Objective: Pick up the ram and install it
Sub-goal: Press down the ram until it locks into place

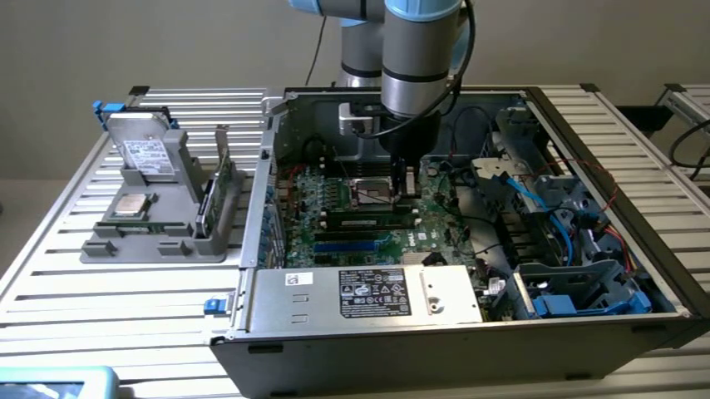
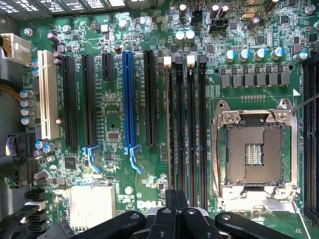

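My gripper (image 1: 401,189) hangs inside the open computer case, low over the motherboard (image 1: 332,208) between the processor socket (image 1: 372,193) and the memory slots (image 1: 364,223). In the wrist view its black fingers (image 2: 164,219) are pressed together, and nothing shows between them. They sit over the near end of the long black memory slots (image 2: 185,129), beside the open processor socket (image 2: 255,152). A slim dark-green stick that looks like the ram (image 1: 229,195) stands on edge in the grey fixture at the exterior view's left. Whether a stick sits in the slots I cannot tell.
The grey fixture (image 1: 166,245) also carries a drive (image 1: 145,154) and a square silver chip (image 1: 133,204). In the case, the power supply box (image 1: 367,293) lies at the front, and cables and blue drive bays (image 1: 566,249) crowd the exterior view's right. Expansion slots (image 2: 127,99) lie to one side of the memory slots.
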Robot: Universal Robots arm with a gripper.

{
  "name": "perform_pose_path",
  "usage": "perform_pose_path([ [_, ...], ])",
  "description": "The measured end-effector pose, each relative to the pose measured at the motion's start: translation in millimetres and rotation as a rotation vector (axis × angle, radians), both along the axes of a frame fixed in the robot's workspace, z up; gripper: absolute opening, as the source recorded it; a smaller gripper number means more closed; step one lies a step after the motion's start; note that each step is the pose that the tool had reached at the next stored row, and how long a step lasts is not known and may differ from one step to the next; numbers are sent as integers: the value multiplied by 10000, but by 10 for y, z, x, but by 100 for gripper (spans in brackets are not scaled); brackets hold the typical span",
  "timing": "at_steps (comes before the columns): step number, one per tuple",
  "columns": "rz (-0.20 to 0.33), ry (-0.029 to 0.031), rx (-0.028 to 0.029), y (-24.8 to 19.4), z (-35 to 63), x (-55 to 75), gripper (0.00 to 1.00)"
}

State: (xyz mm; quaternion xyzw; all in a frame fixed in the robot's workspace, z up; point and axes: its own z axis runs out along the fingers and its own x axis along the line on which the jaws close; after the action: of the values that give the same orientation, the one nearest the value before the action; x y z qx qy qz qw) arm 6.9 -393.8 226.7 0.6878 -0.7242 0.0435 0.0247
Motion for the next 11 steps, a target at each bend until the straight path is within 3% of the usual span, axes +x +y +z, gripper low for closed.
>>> perform_pose_path([
  [11, -147, -2, 5, 1, 8, -9, 11],
])
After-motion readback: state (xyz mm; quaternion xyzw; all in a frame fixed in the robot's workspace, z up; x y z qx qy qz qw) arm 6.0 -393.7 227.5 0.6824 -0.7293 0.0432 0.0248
